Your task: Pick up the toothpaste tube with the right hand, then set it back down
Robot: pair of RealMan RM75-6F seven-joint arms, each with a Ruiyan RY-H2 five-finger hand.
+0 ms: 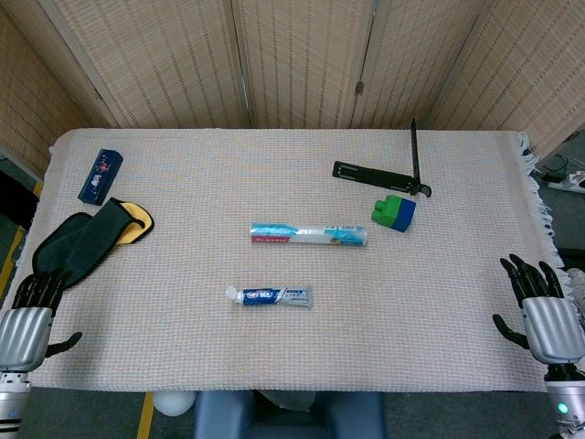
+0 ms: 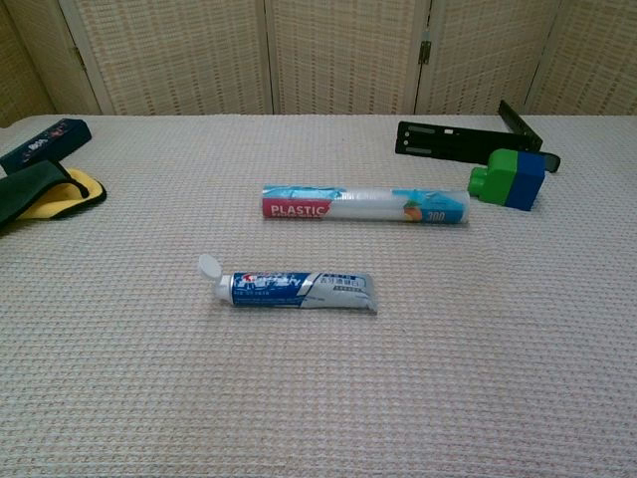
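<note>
Looks like a staged test corner in a lab or studio rather than a lived-in home. Closed off behind the table (image 1: 457, 302) by folding woven-reed screens (image 1: 302, 64) with a small hinge showing between panels. Covered edge to edge with a pale woven cloth (image 2: 498, 378), fringed at the table's right end. Beyond that fringe, cables and a white power strip (image 1: 571, 180) on a grey floor. Below the table's near edge, yellow floor tape (image 1: 146, 413). On the cloth, an unrelated mix: toothpaste tube (image 1: 270, 295), plastic-wrap roll (image 1: 309, 235), toy block (image 1: 394, 212), folded black stand (image 1: 384, 171).
</note>
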